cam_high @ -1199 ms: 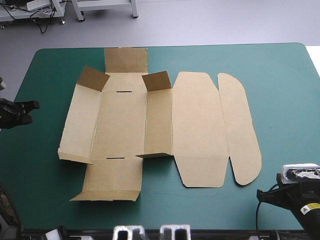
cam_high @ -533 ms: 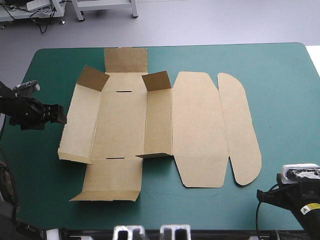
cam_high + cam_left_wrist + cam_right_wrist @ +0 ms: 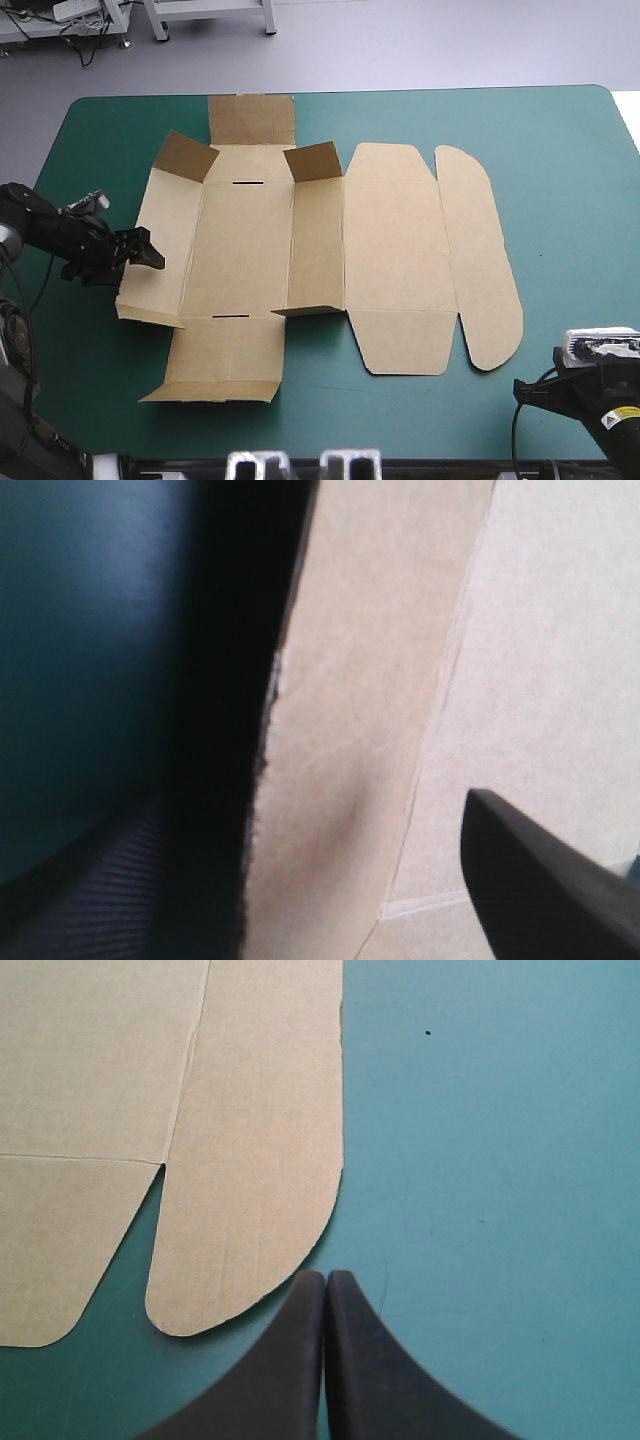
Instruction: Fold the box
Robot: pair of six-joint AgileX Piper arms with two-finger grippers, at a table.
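The brown box lay opened out on the teal-green table, left of centre and mostly flat (its small flaps stood up at the far end). The left gripper was at the box's left edge, its black fingers spread apart with the board's edge between them. The right gripper was pressed together, just beside the rounded flap, toward the table's near right corner.

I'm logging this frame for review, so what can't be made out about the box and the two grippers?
- Left wrist view: blur and dark shadow along the edge of the box hide whether the left gripper touches it.
- High view: the left gripper is too small to show the gap between its fingers.
- Right wrist view: the picture's edge cuts off most of the box.
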